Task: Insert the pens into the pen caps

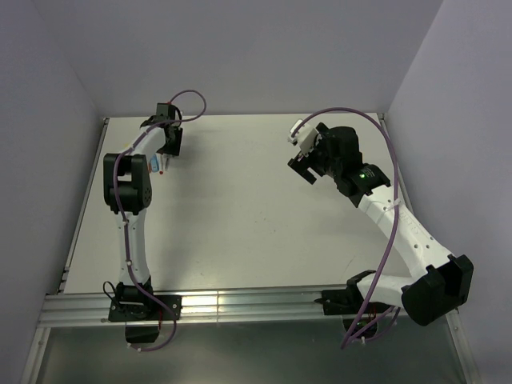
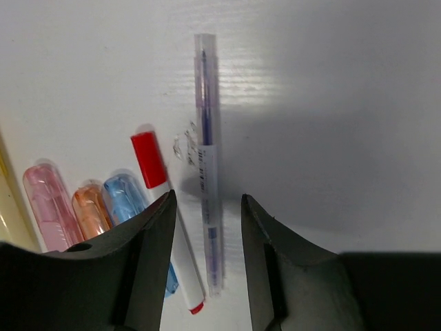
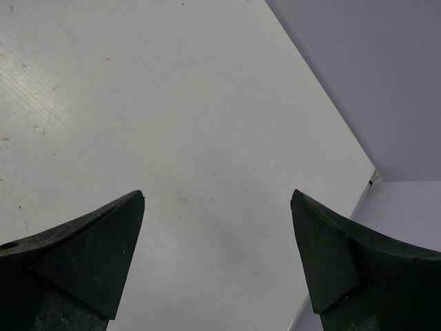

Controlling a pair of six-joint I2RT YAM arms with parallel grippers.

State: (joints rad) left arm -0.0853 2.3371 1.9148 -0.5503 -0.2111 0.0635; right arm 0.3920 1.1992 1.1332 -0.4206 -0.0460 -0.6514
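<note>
Risks first.
- The thin grey pen point(image 2: 207, 138) lies flat on the surface point(image 2: 331, 103) and runs straight ahead out of the left pincer point(image 2: 208, 198)'s gap, with only its near end between the fingers. A grip that close to the end probably lets the long free part droop or swing, and a smooth round barrel may roll or squirt out under the pads.
- The white pen point(image 2: 182, 265) lies just beside it on the left, slanting in under the left finger. If the pincer goes lower or closes, that finger could catch it, drag it along or pinch both pens at once. A red cap point(image 2: 149, 161) sits on its far end and looks fitted.
- The blue pen point(image 2: 124, 196), orange pen point(image 2: 91, 207) and pink pen point(image 2: 49, 203) crowd together further left, close by the left finger. A sideways nudge would likely scatter them.
- No cap for the grey pen shows in any view, so the pairing may fail for lack of a target.

Left pincer: part spread, holding nothing. I see no contact with the grey pen, which has a gap on each side. I cannot tell whether the left finger rests on the white pen.

Right pincer point(image 3: 218, 196): spread wide and empty over bare surface, well apart from the pens.
</note>
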